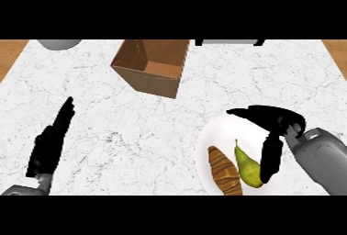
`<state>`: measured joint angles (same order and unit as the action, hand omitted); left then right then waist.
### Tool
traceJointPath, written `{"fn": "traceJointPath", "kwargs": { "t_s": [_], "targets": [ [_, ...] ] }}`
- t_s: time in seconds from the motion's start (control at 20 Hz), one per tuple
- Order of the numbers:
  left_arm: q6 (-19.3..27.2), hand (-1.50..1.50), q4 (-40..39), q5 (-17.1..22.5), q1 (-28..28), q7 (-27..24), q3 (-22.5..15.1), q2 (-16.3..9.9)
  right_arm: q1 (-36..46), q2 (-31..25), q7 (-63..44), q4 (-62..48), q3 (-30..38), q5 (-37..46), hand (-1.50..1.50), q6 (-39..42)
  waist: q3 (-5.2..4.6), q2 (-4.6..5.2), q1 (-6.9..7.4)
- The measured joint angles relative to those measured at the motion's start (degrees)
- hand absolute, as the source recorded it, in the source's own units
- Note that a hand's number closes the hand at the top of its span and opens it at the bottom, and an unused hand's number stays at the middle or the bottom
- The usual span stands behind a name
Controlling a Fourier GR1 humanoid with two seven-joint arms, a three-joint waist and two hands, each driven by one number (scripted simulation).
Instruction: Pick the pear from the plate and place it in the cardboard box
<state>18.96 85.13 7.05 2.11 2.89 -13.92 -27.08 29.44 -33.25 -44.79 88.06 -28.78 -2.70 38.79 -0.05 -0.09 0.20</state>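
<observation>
Head view: the pear (pixel 249 166) lies on the plate (pixel 211 133) beside a croissant (pixel 226 170), well apart from the box (pixel 152 65). Right hand (pixel 271 133) hovers over the plate, fingers spread, holding nothing; left hand (pixel 51 140) rests open, fingers straight.

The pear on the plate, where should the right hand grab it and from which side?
Grip the pear around its wide lower body, coming from above and its right, where the right hand hovers. The croissant lies close along its left side, and the narrow stem end gives the fingers less to hold.
</observation>
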Motion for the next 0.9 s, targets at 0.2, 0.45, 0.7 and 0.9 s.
{"fn": "traceJointPath", "kwargs": {
  "t_s": [0.2,0.45,0.7,0.9],
  "targets": [
    [-1.5,0.00,0.4,-0.8,-0.9,-0.4,1.6,0.4,-1.9,2.2,-1.7,1.0,0.3,3.0,-1.50,0.2,0.02,0.02,-0.04],
    [-2.3,0.00,-0.3,-2.3,-0.5,-0.1,2.4,2.4,-3.7,3.1,-2.1,1.5,0.8,5.7,-1.50,1.6,0.04,0.06,-0.12],
    [-3.3,0.00,1.1,-3.8,-1.1,0.7,3.7,3.0,-4.9,4.8,-1.4,0.0,1.4,9.0,-1.50,3.1,0.04,0.06,-0.02],
    [-4.7,0.00,0.7,-4.8,-1.5,0.3,5.3,4.0,-8.0,6.3,-1.1,1.8,2.3,12.1,-1.50,3.8,0.04,0.06,-0.11]
  ]
}}
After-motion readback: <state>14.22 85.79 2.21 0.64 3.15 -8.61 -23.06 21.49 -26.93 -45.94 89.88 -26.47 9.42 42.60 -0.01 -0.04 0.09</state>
